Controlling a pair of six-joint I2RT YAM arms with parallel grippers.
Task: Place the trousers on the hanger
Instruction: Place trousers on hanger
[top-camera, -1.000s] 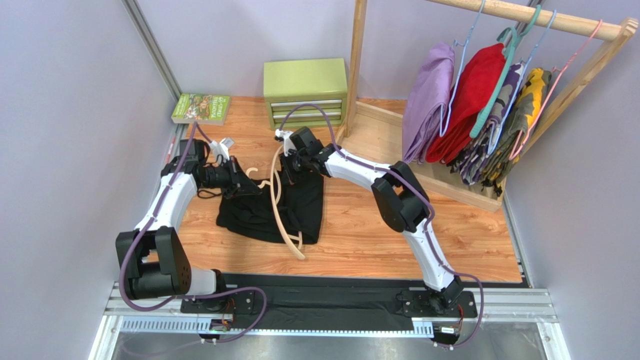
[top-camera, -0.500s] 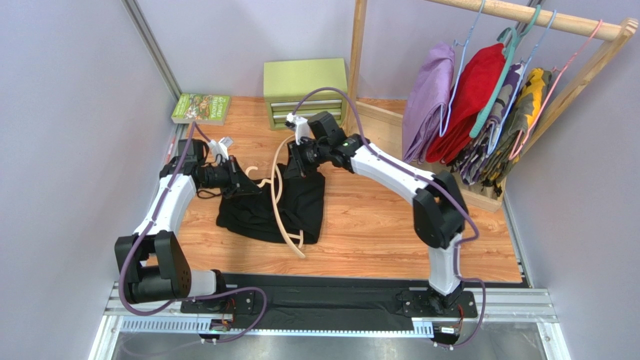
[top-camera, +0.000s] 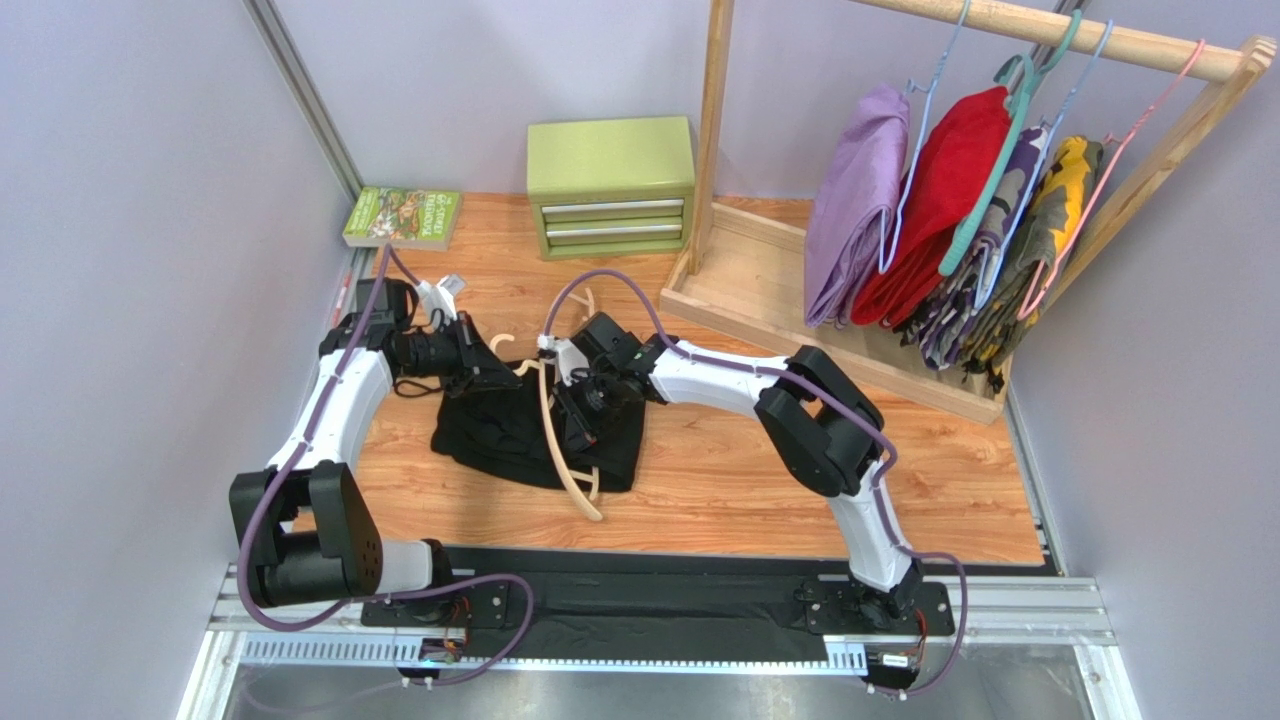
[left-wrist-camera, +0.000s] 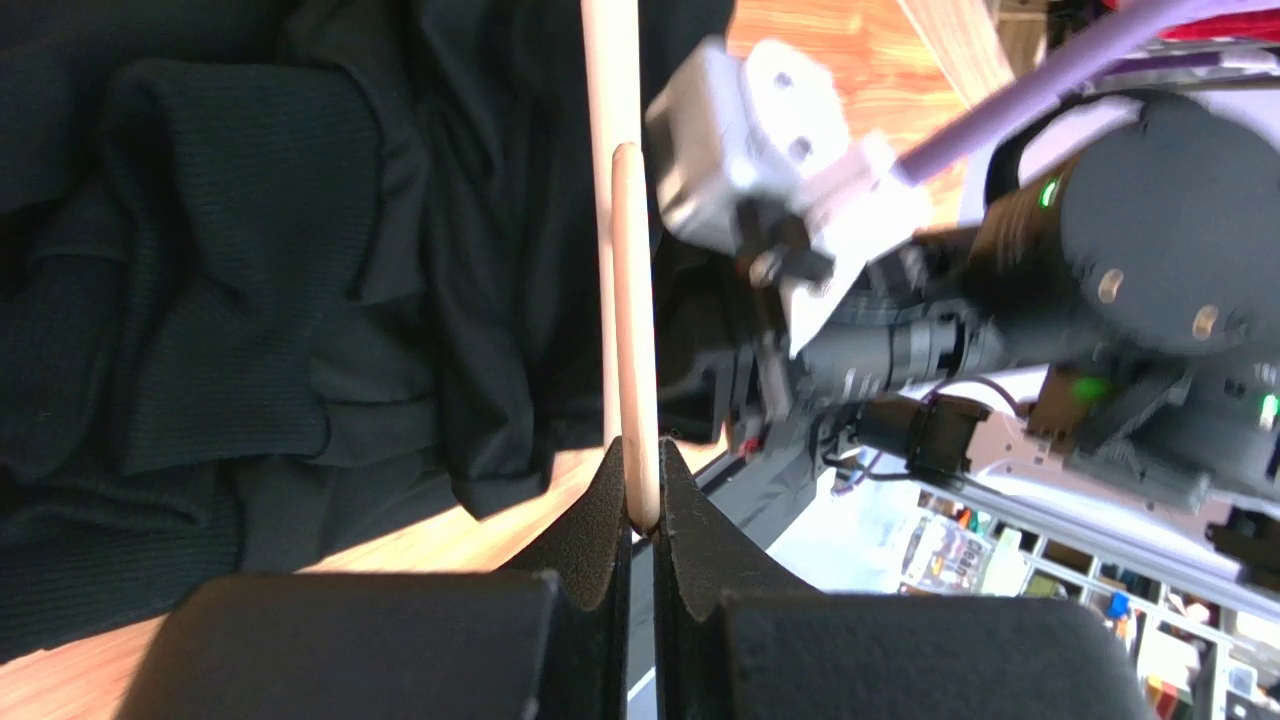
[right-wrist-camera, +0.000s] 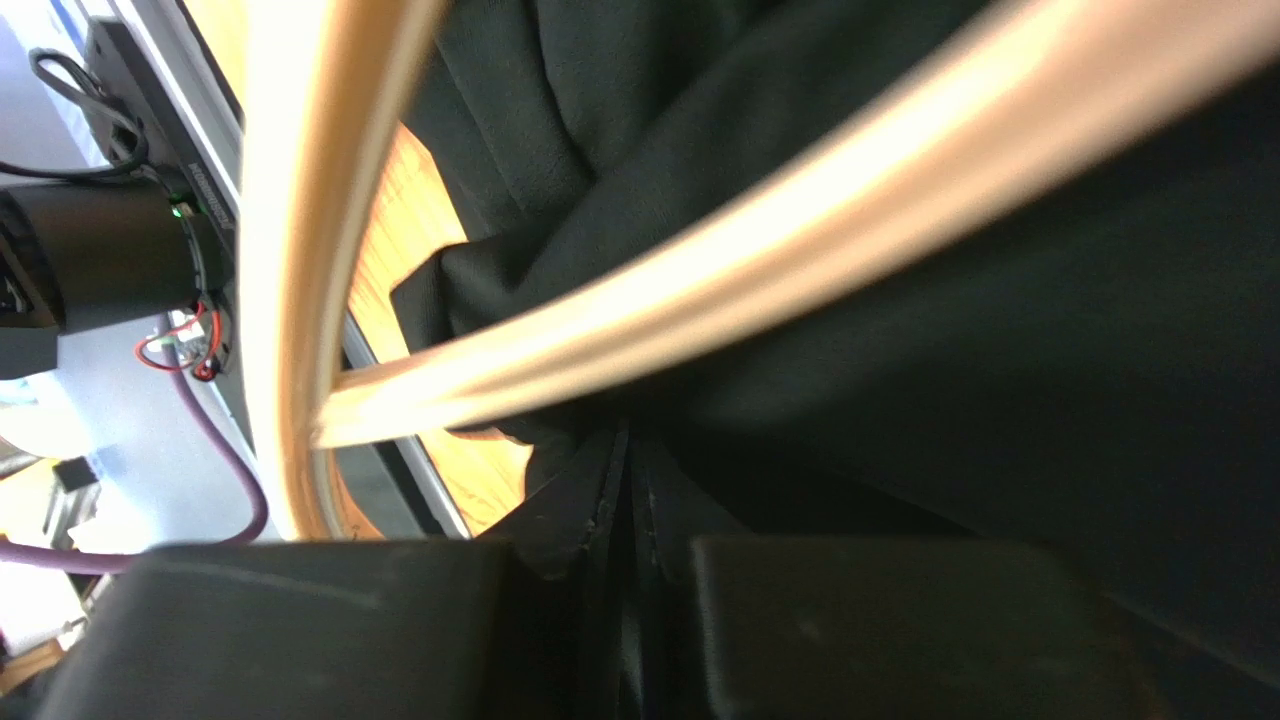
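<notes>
The black trousers (top-camera: 489, 435) lie crumpled on the wooden table, left of centre. The beige wooden hanger (top-camera: 567, 453) lies tilted across them, its hook toward the left gripper. My left gripper (top-camera: 489, 360) is shut on the hanger; in the left wrist view a thin rod of the hanger (left-wrist-camera: 634, 330) is pinched between the pads (left-wrist-camera: 643, 495), with the trousers (left-wrist-camera: 226, 270) to the left. My right gripper (top-camera: 579, 402) is down on the trousers beside the hanger. In the right wrist view it (right-wrist-camera: 628, 450) is shut on a fold of the black cloth (right-wrist-camera: 1052, 390) under the hanger's arms (right-wrist-camera: 842, 225).
A green drawer box (top-camera: 610, 185) and a book (top-camera: 401, 215) stand at the back. A wooden clothes rack (top-camera: 781, 308) at the right back holds purple (top-camera: 854, 210), red and patterned garments on thin hangers. Grey walls close in left and right.
My right arm swung out toward the green box, then came back nearer and down onto the trousers. The hanger shifted slightly nearer. The left arm stayed put.
</notes>
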